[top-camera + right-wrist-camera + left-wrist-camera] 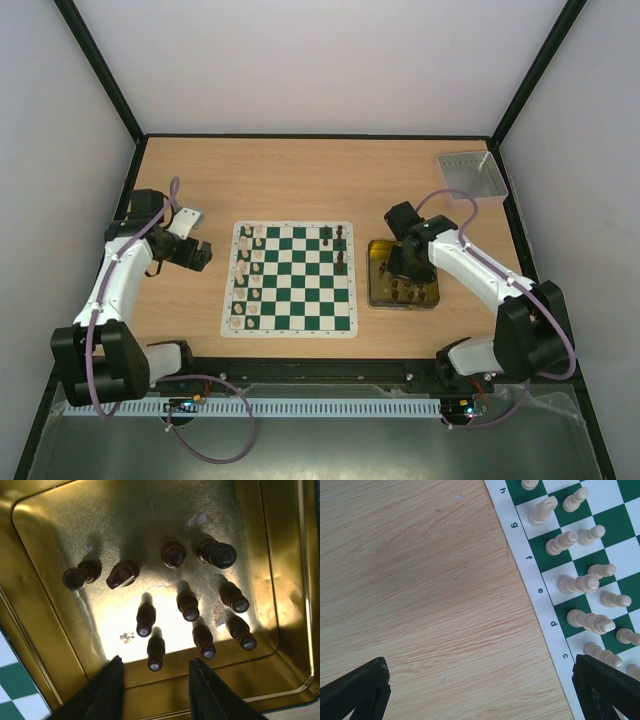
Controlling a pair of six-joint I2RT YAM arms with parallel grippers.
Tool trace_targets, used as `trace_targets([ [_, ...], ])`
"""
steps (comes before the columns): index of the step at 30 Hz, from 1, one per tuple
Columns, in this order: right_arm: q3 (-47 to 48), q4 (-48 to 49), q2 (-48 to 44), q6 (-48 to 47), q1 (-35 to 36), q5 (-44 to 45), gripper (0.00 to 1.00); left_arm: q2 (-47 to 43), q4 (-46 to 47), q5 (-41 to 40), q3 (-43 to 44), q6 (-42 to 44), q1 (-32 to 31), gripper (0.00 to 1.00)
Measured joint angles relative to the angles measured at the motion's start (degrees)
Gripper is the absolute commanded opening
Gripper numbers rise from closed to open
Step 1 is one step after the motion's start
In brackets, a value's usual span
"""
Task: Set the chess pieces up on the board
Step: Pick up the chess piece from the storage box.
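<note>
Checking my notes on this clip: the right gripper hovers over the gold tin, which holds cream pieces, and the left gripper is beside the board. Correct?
No. The pieces in the tin are dark brown, not cream; the right wrist view shows it. The right gripper does hover over the tin, and the left gripper is beside the board.

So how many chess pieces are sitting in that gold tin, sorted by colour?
Dark brown pieces in the gold tin: 10
Cream in the tin: 0 (the cream pieces in view stand on the board)
Total in the tin: 10
</note>
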Motion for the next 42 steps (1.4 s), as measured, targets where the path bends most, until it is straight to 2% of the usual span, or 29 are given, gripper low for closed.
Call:
trace_targets([
  [6,-0.4,0.7,0.5,-0.6,0.0,-0.9,0.39,0.0,0.0,-0.6,0.0,-0.2,-0.6,0.99],
  [12,-1.1,2.5,1.8,-1.3,0.0,-1.9,0.34,0.0,0.0,-1.0,0.0,-0.4,-0.7,0.99],
  [21,-3.5,5.0,4.1,-1.5,0.0,-3.2,0.32,-0.2,0.0,-1.3,-0.1,-0.5,-0.9,0.99],
  [37,-4.7,9.2,8.1,-2.1,0.0,-3.9,0.22,-0.3,0.0,-1.7,-0.6,-1.0,-1.0,0.99],
  [42,-5.4,9.8,8.3,-2.5,-0.2,-3.9,0.14,-0.3,0.0,-1.7,-0.6,-1.0,-1.3,0.99],
])
